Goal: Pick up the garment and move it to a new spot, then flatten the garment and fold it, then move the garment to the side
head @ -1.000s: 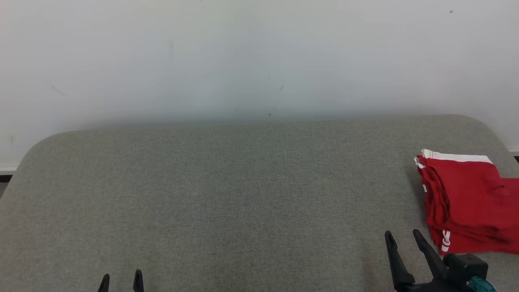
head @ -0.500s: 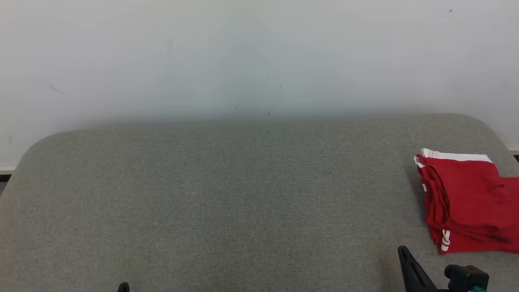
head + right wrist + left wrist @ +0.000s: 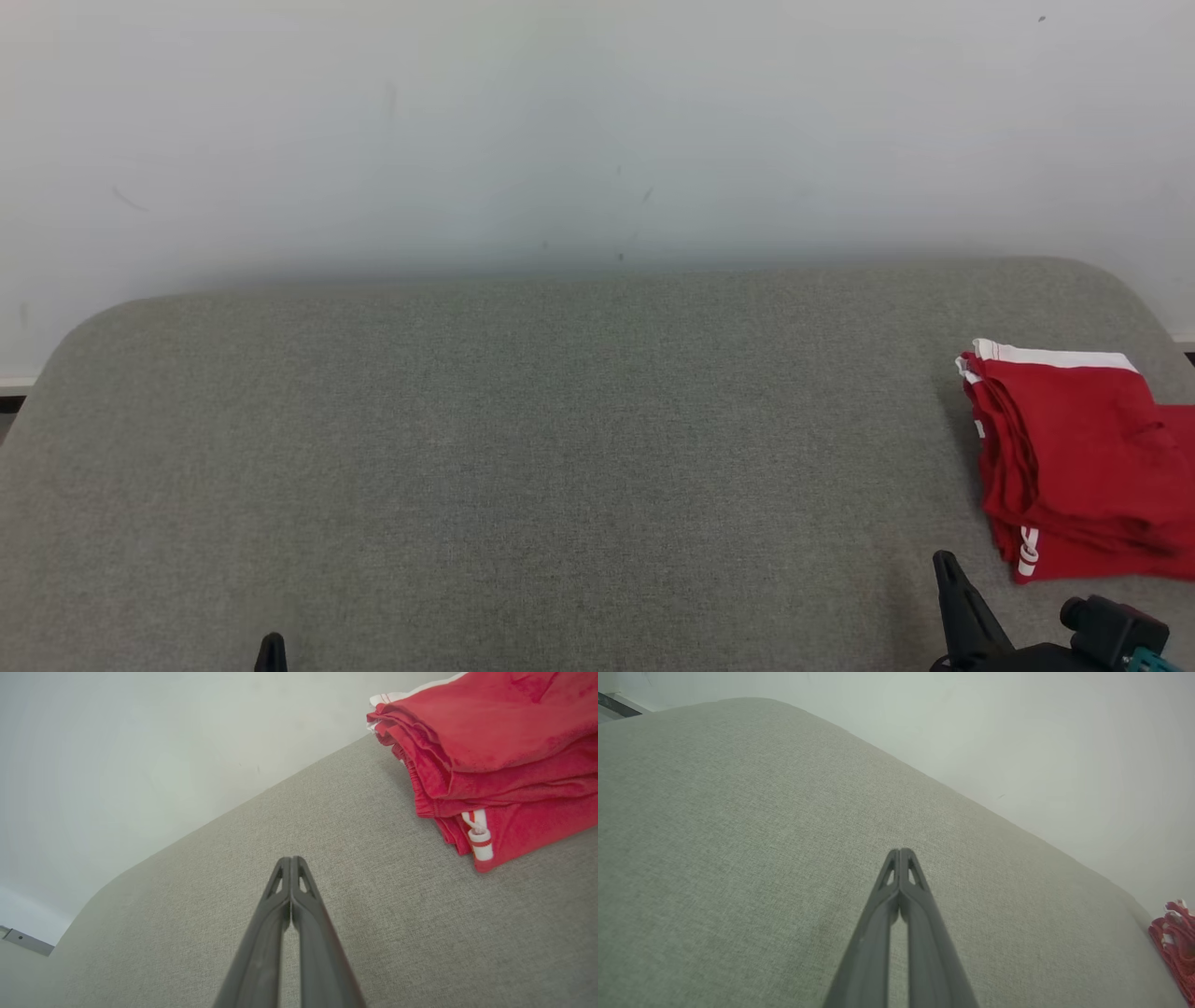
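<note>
Left gripper: your two dark fingers meet tip to tip, fully closed, with nothing pinched between them. They point out over the grey fabric surface; whether the tips touch it cannot be told from the left wrist view. In the head view one dark tip of this gripper rises at the bottom edge, lower left. Right gripper: also fully closed, fingers flush along their ends, holding nothing. It sits at the lower right of the head view, pointing up, with its dark body and a teal fitting behind it at the bottom edge. The garment lies just to the right of this gripper and a little beyond it, near the fingers but apart from them; grey fabric shows between. The garment is red, folded into a stacked bundle of several layers, resting on the surface near its right edge; its right portion runs out of the head view's frame. A white band runs along its far edge, and a white drawstring end lies at the near left corner of the stack. In the left wrist view you catch a sliver of the red folds at the far right margin, well apart from the left gripper. The surface has rounded far corners, and a plain pale wall stands behind it. A grey strip runs along the foot of the wall, at the lower left of the right wrist view.
</note>
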Tool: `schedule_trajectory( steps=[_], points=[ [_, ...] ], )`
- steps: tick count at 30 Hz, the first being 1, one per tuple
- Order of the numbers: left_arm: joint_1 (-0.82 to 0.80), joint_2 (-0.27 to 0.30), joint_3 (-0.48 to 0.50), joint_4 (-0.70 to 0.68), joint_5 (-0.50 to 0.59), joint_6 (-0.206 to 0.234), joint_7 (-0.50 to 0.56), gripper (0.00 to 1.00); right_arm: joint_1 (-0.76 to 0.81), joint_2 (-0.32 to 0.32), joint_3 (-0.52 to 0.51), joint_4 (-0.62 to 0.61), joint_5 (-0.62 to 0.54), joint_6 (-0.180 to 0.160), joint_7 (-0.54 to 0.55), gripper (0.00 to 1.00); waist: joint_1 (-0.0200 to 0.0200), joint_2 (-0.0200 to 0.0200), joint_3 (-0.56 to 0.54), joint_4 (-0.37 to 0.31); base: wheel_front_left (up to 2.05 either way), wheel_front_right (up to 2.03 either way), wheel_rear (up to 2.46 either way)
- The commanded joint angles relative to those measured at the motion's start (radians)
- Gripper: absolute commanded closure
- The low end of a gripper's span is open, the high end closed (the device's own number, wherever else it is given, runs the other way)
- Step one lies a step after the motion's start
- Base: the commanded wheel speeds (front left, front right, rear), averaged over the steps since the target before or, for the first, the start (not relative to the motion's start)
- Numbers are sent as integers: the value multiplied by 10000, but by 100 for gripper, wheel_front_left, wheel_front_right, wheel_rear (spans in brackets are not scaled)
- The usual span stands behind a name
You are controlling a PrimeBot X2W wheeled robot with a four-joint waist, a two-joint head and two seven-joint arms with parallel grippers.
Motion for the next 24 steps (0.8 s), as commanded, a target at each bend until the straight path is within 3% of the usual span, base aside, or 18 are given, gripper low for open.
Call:
schedule_trajectory(
  steps=[1, 24],
  points=[
    [-351, 39, 48, -143, -370, -4, 81, 100, -306, 7, -96, -193, 300, -3, 41, 100, 0, 0, 5, 1, 0, 0, 0],
    [-970, 51, 161, -87, -3788, -8, 979, 100, -565, 270, -623, -404, 3408, -7, 718, 100, 0, 0, 143, 21, 0, 0, 0]
  ],
)
